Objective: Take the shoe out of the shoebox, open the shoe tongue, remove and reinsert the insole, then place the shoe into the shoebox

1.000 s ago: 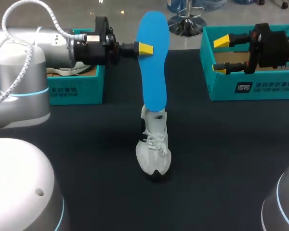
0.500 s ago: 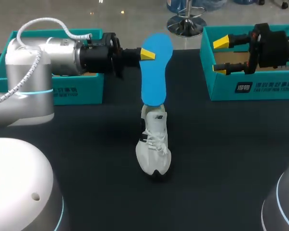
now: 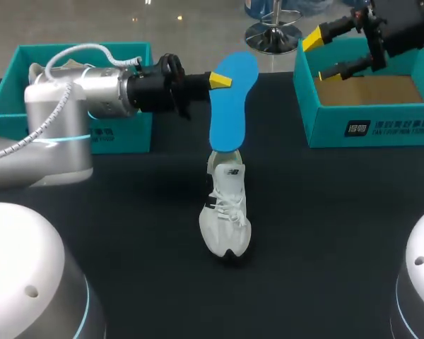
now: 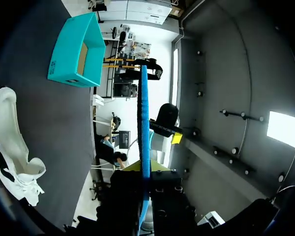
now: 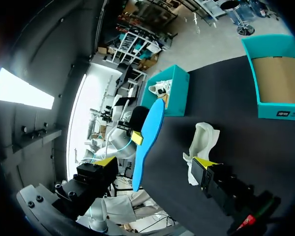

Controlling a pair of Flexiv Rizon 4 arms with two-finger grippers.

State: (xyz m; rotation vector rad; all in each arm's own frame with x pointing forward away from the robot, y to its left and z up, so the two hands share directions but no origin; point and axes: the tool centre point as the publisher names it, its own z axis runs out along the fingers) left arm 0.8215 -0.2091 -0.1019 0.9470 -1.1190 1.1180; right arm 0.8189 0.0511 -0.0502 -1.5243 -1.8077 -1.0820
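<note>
Two teal cardboard boxes, the left box [image 3: 120, 133] and the right box [image 3: 318, 121], sit on the flat black tabletop [image 3: 127, 212]. A white laced shoe [image 3: 226, 212] stands between them. The left claw [image 3: 215, 79] pinches the long, smooth blue insole [image 3: 230, 106], whose low end is at the shoe's heel. The right claw [image 3: 318, 56] is spread wide by the right box.

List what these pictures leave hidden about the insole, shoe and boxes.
Head view: shoe heel, covered by the lower end of the insole.
Head view: left shoebox contents, mostly covered by the left arm.
Head view: left hand second finger, behind the insole.
</note>
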